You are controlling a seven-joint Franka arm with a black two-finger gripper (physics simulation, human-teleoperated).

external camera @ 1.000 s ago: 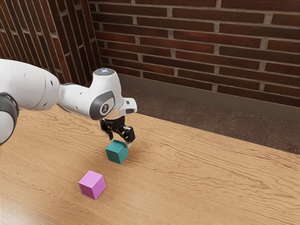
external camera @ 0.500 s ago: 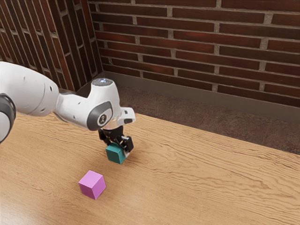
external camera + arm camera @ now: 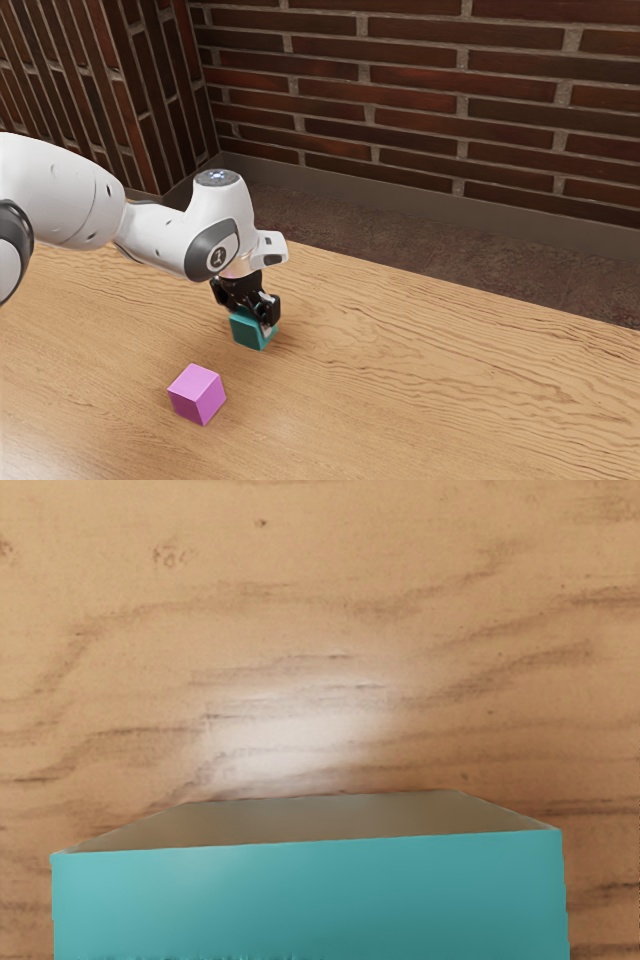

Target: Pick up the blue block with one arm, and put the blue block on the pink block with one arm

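Exterior view: arm (image 3: 170, 240) bent low over the table (image 3: 450, 370), fingers (image 3: 268, 311) closed on the blue block (image 3: 250, 333).

You are seeing bare table (image 3: 450, 380) lying all around the teal block (image 3: 246, 333); the pink block (image 3: 196, 393) is sitting near, apart.

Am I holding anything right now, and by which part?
Yes, the blue block, between my gripper's fingers. The gripper sits low over the blue block, which rests on the table.
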